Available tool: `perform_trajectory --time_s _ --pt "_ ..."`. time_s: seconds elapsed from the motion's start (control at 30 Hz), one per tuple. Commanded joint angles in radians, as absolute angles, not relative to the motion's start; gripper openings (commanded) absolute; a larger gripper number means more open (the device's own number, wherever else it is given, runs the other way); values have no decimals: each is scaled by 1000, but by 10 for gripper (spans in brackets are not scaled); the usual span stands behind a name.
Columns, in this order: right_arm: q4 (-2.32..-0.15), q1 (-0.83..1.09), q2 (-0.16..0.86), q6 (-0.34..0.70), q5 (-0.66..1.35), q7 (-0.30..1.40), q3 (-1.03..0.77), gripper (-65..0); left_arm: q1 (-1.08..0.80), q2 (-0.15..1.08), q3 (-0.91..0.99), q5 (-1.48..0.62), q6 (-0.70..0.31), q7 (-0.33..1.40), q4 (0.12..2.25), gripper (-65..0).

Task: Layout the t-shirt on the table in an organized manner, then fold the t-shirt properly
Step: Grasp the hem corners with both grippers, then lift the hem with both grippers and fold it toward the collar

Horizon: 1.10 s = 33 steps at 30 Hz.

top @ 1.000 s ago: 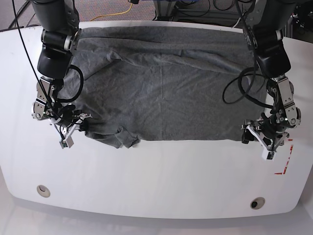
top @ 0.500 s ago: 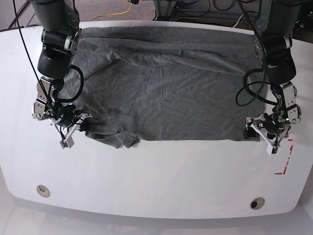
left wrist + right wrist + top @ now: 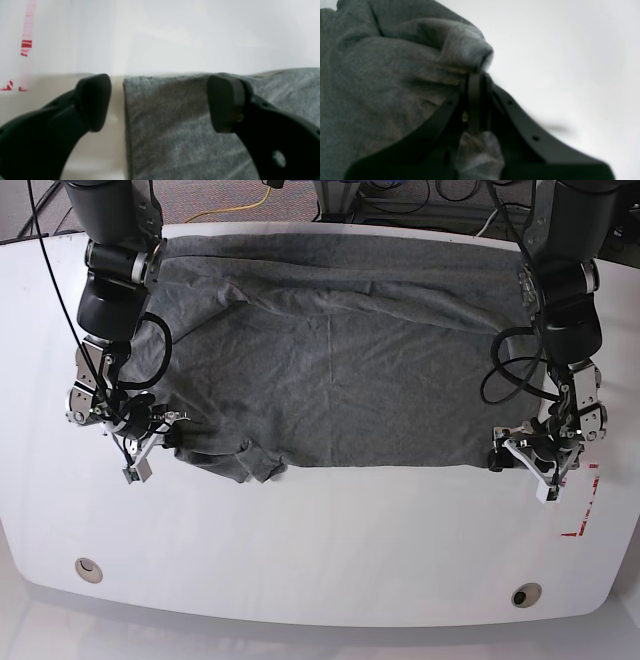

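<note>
From my remote station, nearest the front edge of the worktop (image 3: 320, 550) I note two round cable holes (image 3: 88, 569), one at 7 o'clock and one at 5 o'clock, and red tape marks (image 3: 583, 515) at 4 o'clock. Beyond them the grey t-shirt (image 3: 350, 370) lies spread across the middle and far half of the worktop, reaching nearly side to side, its far edge at the back rim. Its front-left corner at 8 o'clock is bunched and rumpled; a long fold runs across the far part.

Left claw (image 3: 160, 100): released, jaws standing wide apart, low over the shirt's front corner at 4 o'clock in the base view. One finger (image 3: 93, 100) is over bare worktop just beside the cloth edge, the other over the fabric. I see no cloth pinched.

Right claw (image 3: 475, 82): clenched on the t-shirt, a roll of fabric gathered at the fingertips, at 8 o'clock in the base view.
</note>
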<state>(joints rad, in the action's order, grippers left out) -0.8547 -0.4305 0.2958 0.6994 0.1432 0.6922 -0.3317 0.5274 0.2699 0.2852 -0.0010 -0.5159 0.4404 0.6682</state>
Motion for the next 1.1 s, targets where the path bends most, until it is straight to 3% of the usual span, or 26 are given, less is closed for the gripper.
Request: perform_trajectory --time_s 0.0,0.17,0.23,0.53,0.7,1.07 --pt "-857 -440 305 698 122 730 -329 -642 549 278 265 -10 -524 449 673 -233" --pt "-857 -440 305 698 122 730 -329 -642 549 278 208 -10 -524 449 670 -467" --pt "-857 -440 305 698 124 730 -329 -642 549 278 196 -10 -524 449 668 -501" --pt "-858 -443 305 698 124 730 -329 -642 524 278 199 -12 -519 449 680 -529" --pt "-894 -446 308 698 124 731 -329 -642 522 278 225 -12 -519 449 754 -647" --pt "-1112 -443 309 698 122 816 -331 -644 495 272 226 -15 -524 449 909 -650"
